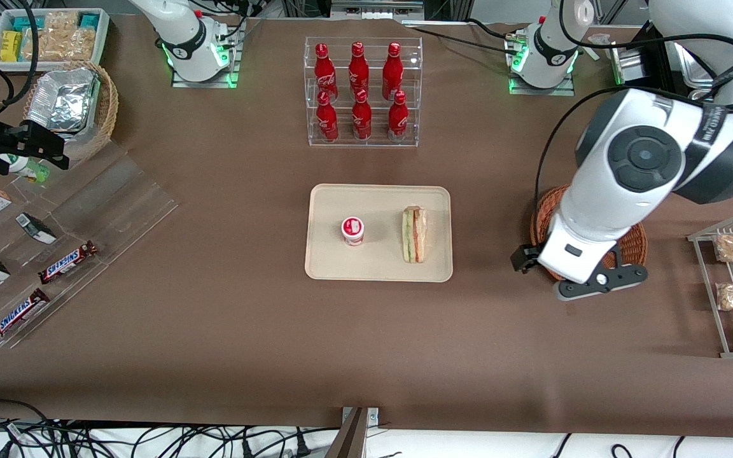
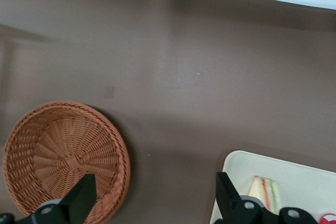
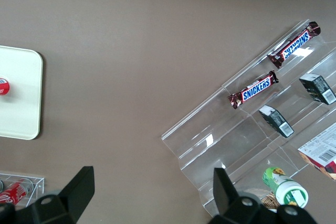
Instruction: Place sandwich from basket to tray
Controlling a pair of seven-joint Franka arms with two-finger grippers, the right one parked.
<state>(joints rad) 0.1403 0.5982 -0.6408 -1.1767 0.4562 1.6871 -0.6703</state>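
Sandwich (image 1: 414,234) is lying on the tray (image 1: 379,267) beside a cup (image 1: 352,230), so placing looks done. Gripper (image 2: 152,203) is hovering with fingers apart, holding nothing, between the empty basket (image 2: 63,158) and the tray

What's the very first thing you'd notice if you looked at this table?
Probably the big white robot arm, its open gripper hanging above the table between the empty brown basket and the tray. Next, the sandwich lying on that tray beside a little red-and-white cup, with red bottles farther from the camera.
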